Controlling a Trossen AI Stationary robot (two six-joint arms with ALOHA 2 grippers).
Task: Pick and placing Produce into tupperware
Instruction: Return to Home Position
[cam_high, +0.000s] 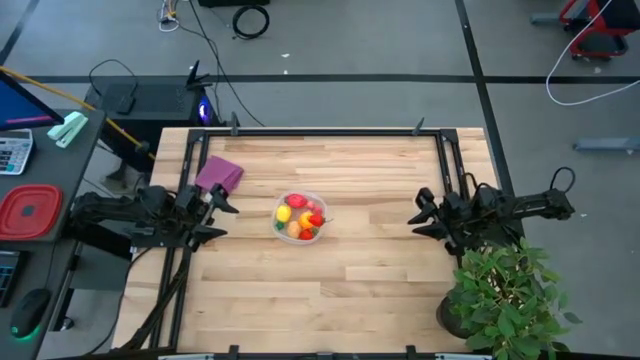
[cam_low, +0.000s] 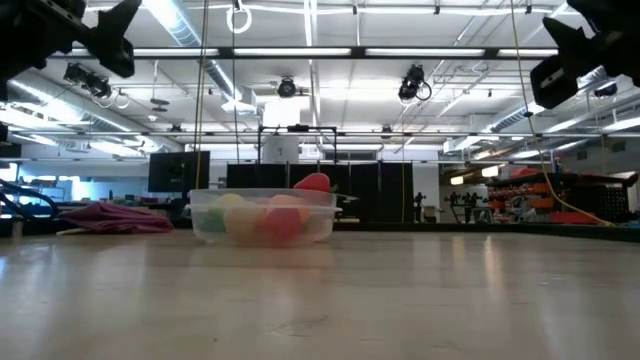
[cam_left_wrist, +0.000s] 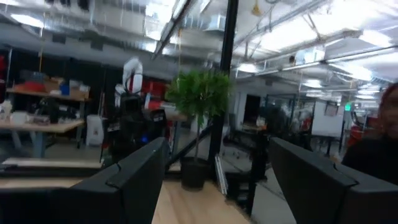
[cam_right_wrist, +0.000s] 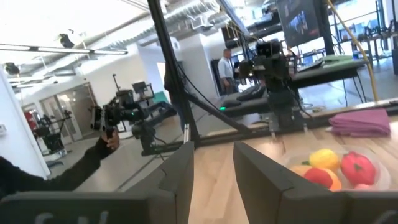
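Note:
The round clear tupperware (cam_high: 300, 216) stands on the wooden table near its middle, its base on the wood, and holds several toy produce pieces (cam_high: 303, 217), red, yellow, orange and pink. It also shows in the low view (cam_low: 262, 215) and the right wrist view (cam_right_wrist: 339, 168). My left gripper (cam_high: 222, 210) is open and empty at the table's left edge, raised above the wood. My right gripper (cam_high: 420, 218) is mostly shut and empty at the table's right side, also raised. In their wrist views the left gripper (cam_left_wrist: 214, 180) and the right gripper (cam_right_wrist: 214, 174) hold nothing.
A purple cloth (cam_high: 219, 175) lies at the far left of the table. A potted plant (cam_high: 505, 295) stands at the near right corner. A red square lidded container (cam_high: 28, 212) sits off the table to the left. A person's arm (cam_right_wrist: 56, 171) shows beyond the table.

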